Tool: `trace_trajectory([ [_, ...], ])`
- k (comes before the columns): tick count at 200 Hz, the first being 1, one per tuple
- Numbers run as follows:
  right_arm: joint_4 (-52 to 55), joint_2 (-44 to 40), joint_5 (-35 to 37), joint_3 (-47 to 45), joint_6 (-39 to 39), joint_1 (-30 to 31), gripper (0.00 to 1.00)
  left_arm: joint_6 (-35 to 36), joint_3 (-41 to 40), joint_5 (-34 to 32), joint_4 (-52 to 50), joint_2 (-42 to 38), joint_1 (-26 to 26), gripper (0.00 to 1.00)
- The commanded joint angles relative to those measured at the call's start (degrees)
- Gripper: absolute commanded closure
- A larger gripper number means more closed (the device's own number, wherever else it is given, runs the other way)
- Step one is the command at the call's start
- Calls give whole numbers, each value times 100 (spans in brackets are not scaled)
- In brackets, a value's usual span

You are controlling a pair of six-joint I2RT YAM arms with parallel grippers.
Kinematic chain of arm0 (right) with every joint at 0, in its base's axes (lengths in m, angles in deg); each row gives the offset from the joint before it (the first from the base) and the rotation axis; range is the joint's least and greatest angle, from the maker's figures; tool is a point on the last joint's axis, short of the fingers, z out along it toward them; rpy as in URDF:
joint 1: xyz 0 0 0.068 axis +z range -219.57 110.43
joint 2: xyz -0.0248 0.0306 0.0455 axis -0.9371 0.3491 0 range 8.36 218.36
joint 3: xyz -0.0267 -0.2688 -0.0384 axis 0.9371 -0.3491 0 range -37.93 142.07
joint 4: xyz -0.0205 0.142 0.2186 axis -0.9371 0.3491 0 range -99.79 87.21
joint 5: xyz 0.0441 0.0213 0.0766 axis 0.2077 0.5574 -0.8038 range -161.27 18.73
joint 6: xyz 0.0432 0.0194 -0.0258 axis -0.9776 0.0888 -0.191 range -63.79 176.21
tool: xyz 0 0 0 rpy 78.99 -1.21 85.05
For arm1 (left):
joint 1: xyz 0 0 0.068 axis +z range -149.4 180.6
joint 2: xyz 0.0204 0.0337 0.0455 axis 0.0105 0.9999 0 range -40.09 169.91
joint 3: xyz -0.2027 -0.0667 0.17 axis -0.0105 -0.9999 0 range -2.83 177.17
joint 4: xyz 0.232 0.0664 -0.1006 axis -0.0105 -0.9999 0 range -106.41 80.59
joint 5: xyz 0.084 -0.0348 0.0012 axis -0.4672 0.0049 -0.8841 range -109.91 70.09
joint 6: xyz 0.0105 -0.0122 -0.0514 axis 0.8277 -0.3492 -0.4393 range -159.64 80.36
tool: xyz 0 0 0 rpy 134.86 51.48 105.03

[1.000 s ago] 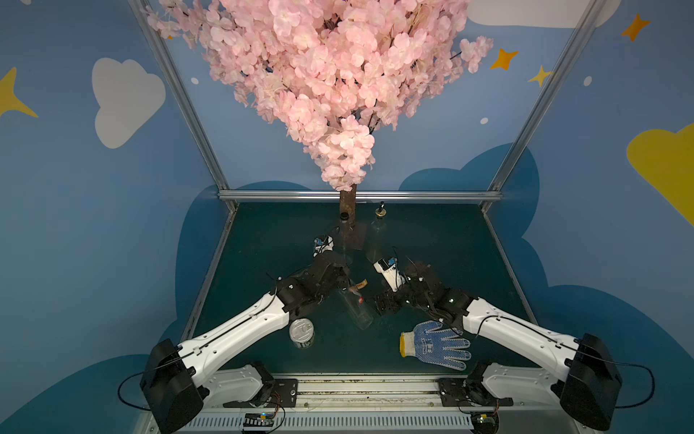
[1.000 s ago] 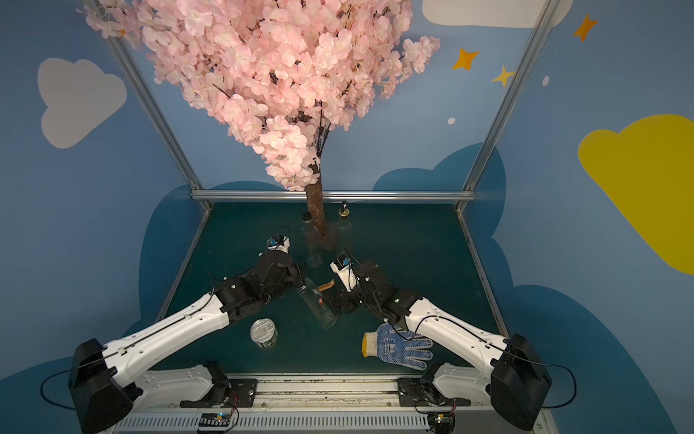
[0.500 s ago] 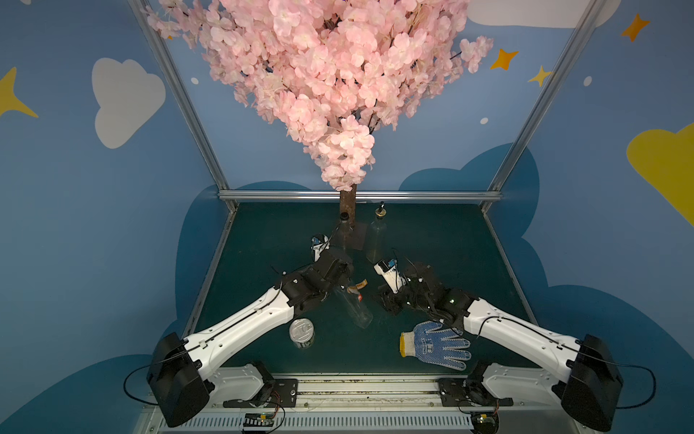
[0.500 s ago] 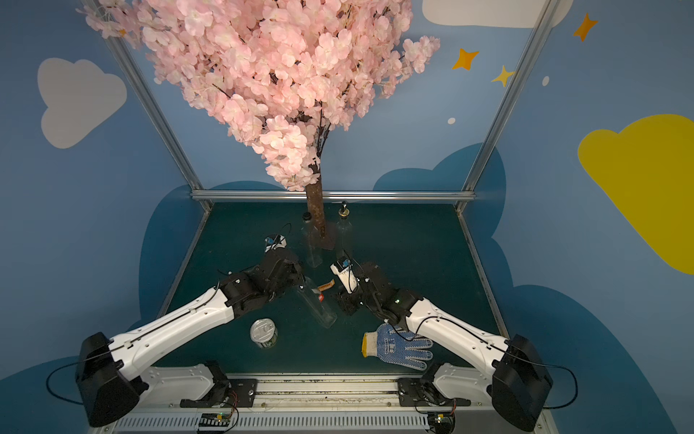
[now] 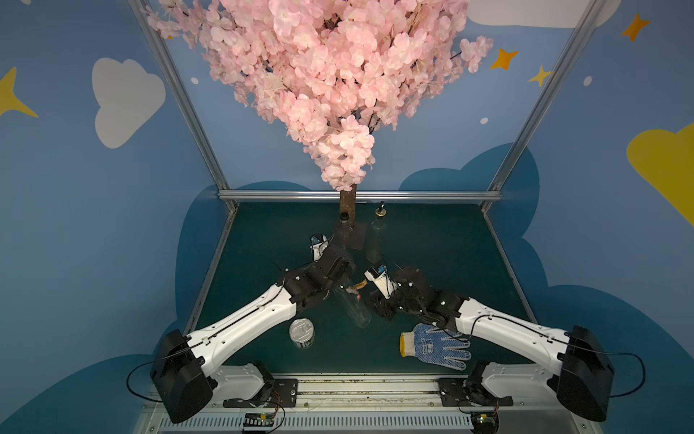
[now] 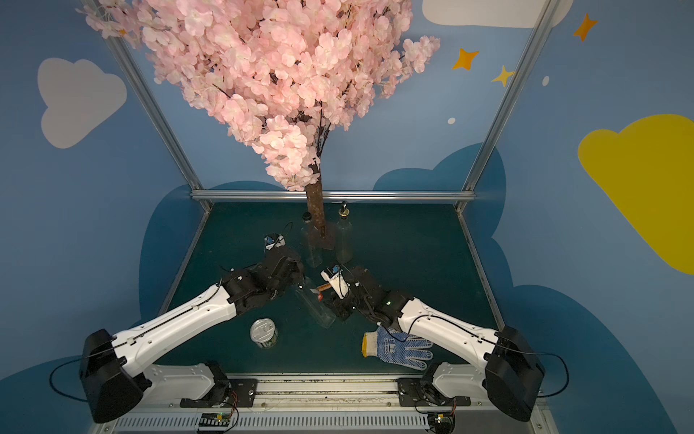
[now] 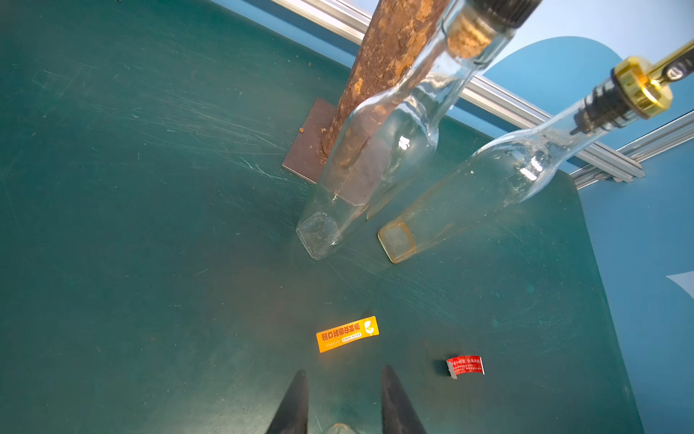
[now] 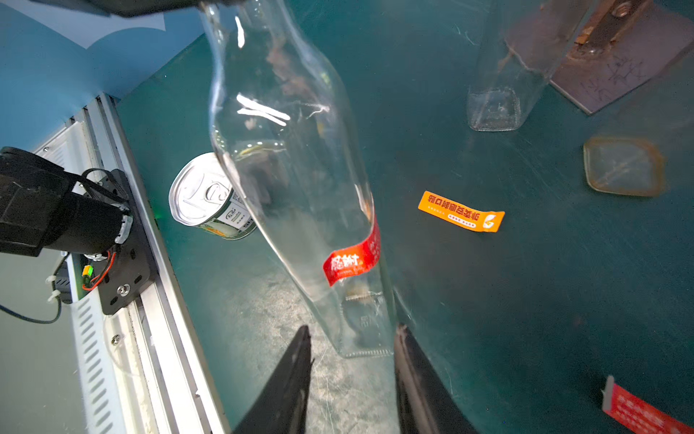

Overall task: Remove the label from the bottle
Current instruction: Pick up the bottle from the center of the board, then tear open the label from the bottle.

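A clear glass bottle point(image 8: 285, 150) hangs tilted over the middle of a scuffed dark green mat point(image 5: 432, 244), its neck pinched by the left gripper point(image 7: 343, 370). The right gripper point(image 8: 353, 327) is open just short of the base, not squeezing the glass. A red label point(image 8: 351, 259) with white Chinese characters wraps the glass near the base. On the mat lie an orange strip label point(image 7: 347, 333) printed in Chinese and a red label scrap point(image 7: 465, 366). A pull-tab tin can point(image 5: 301, 332) stands near left, its print too small to read. A blue-dotted white work glove point(image 5: 435, 345) lies near right. At the far edge, a black-capped clear bottle point(image 7: 375, 158) and a gold-spouted one point(image 7: 507, 169) stand by the pink artificial blossom tree point(image 5: 338, 75). The blue walls point(image 5: 75, 225) carry painted clouds and stars.
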Motion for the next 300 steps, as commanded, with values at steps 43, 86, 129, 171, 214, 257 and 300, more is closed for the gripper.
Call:
trace_trajectory([
  [43,-407,135,110,186,126,213,65,12,73,-57,-222,77,-10,98],
  [86,-440,304,176,242,101,230,67,8,38,-14,-172,76,2,98],
  [129,-469,452,121,353,94,246,71,20,3,14,-121,33,10,98],
  [171,-419,609,111,432,90,256,71,20,-58,40,-81,-4,18,98],
  [214,-291,706,217,475,77,286,71,37,-68,71,-52,-28,28,98],
  [257,-263,777,360,437,63,314,72,37,-93,120,-22,-31,45,98],
  [300,-57,908,443,599,90,309,79,37,-123,146,10,-87,63,98],
])
